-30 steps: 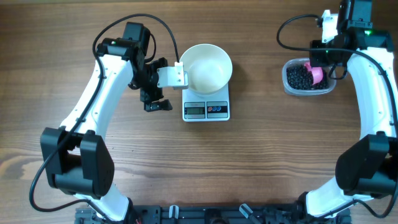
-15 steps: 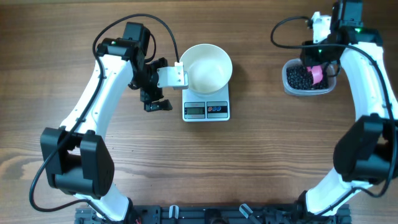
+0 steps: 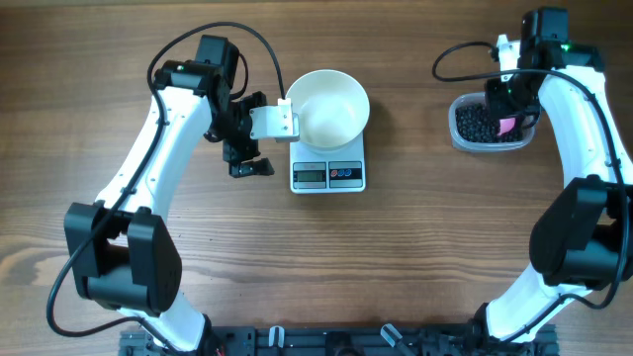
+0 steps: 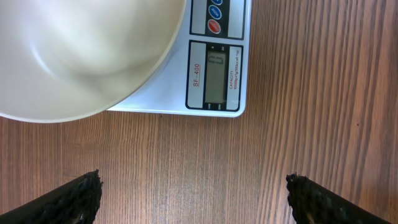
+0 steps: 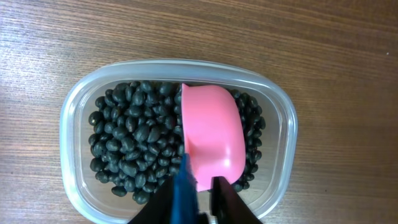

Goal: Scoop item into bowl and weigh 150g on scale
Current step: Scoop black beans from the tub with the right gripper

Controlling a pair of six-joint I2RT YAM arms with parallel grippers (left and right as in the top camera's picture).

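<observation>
Though narrow, end effector above scoop

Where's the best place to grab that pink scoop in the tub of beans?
Grip the pink scoop at its narrow end nearest the right gripper, coming down from above, one finger on each long side. Its rounded body is wider, and the walls of the clear tub likely block a sideways approach.

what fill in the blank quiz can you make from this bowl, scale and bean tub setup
1. The bowl on the scale is ____.
2. The pink scoop lies in the clear tub on ____ beans.
3. The jaws of the left gripper stand ____.
Missing words: empty; black; open.
</observation>
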